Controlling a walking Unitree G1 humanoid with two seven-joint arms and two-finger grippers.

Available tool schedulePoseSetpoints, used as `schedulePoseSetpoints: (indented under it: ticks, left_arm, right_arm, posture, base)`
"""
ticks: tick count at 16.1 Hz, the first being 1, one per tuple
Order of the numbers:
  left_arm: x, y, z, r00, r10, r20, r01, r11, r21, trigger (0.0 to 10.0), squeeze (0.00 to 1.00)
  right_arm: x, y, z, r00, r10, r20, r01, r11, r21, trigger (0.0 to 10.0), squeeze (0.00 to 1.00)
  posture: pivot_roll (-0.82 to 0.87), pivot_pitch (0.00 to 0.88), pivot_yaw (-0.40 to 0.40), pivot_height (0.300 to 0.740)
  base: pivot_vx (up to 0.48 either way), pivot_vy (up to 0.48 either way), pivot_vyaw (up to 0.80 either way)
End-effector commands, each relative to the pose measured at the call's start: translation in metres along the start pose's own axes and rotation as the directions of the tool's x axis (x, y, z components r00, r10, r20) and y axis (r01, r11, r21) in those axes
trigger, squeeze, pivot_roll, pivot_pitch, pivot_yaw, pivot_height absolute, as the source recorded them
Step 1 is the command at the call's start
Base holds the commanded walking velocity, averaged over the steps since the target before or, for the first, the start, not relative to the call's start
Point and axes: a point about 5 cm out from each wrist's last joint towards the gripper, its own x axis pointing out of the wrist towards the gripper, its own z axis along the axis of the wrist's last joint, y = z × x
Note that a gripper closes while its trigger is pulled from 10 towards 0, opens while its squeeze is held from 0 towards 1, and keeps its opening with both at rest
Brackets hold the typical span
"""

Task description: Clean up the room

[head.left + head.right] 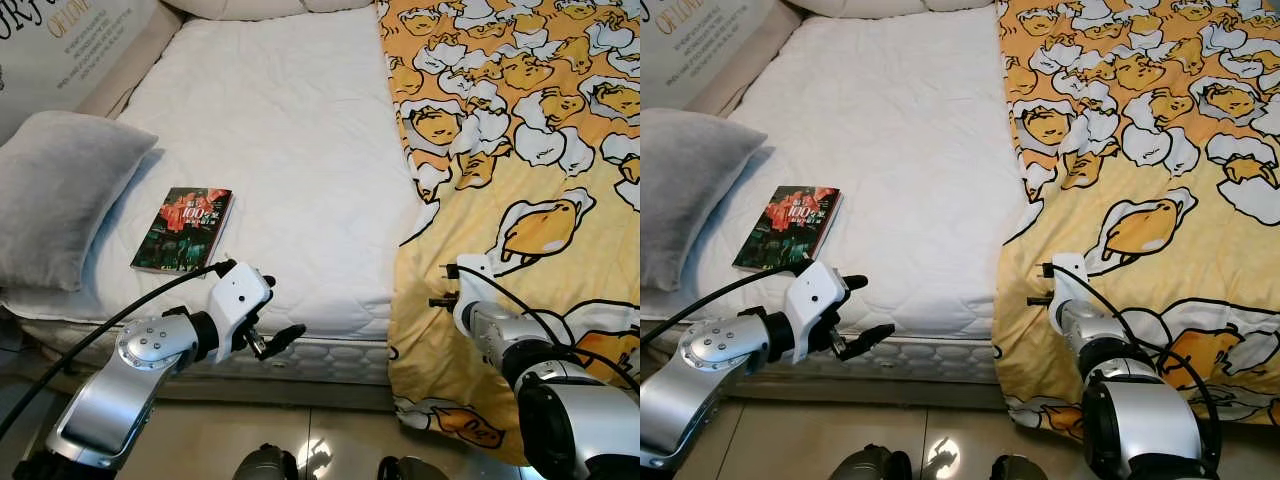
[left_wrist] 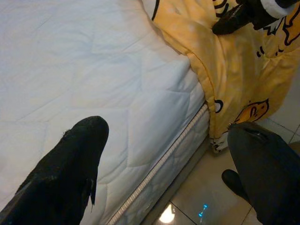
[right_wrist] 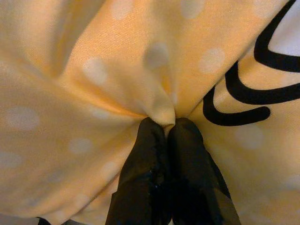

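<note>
Nearest us, our right gripper has its two black fingers pinched together on a fold of the yellow cartoon-egg printed blanket, down at the foot edge of the bed where the cloth hangs over the side toward the floor; our left gripper hovers with its fingers spread and nothing between them, just off the foot edge of the white quilted mattress. The blanket covers only the right half of the bed, its long axis running from the foot away toward the head, and its inner edge lies between our two grippers, nearer the right one. So we judge the coming move turns on drawing the pinched cloth leftward across the bare mattress, and the left gripper is well placed to take the inner edge. Farther up on the left, a dark paperback book lies flat beside a grey plush pillow
</note>
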Motion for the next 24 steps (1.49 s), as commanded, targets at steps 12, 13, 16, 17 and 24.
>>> schedulePoseSetpoints:
  ticks: [12, 13, 16, 17, 24]
  left_arm:
    - [0.011, 0.006, 0.005, 0.998, 0.051, 0.049, -0.051, 0.999, 0.003, 10.0, 0.00]
    - [0.012, 0.006, 0.005, 0.997, 0.054, 0.052, -0.054, 0.999, 0.003, 10.0, 0.00]
    - [0.014, 0.005, 0.004, 0.996, 0.060, 0.062, -0.060, 0.998, -0.004, 10.0, 0.00]
    - [0.016, 0.004, 0.003, 0.995, 0.068, 0.069, -0.067, 0.998, -0.017, 10.0, 0.00]
    - [0.023, 0.019, 0.002, 0.885, 0.445, 0.138, -0.398, 0.876, -0.273, 10.0, 0.00]
  right_arm:
    - [-0.009, -0.025, -0.083, 0.987, -0.083, -0.140, 0.094, 0.993, 0.068, 0.0, 0.00]
    - [-0.010, -0.030, -0.085, 0.984, -0.104, -0.143, 0.115, 0.991, 0.071, 0.0, 0.00]
    - [-0.016, -0.043, -0.099, 0.979, -0.140, -0.150, 0.154, 0.984, 0.085, 0.0, 0.00]
    - [-0.015, -0.041, -0.091, 0.987, -0.132, -0.088, 0.142, 0.984, 0.109, 7.3, 0.00]
    - [-0.055, 0.000, -0.014, 0.864, -0.079, 0.497, -0.004, 0.986, 0.164, 10.0, 1.00]
  posture:
    - [0.08, 0.000, 0.039, 0.740]
    - [0.08, 0.000, 0.036, 0.740]
    - [0.07, 0.000, 0.035, 0.740]
    - [0.06, 0.000, 0.035, 0.740]
    - [-0.02, 0.000, 0.050, 0.740]
  base:
    - [0.000, 0.000, 0.00]
    - [0.000, 0.000, 0.00]
    - [0.000, 0.000, 0.00]
    - [0.000, 0.000, 0.00]
    - [0.000, 0.000, 0.00]
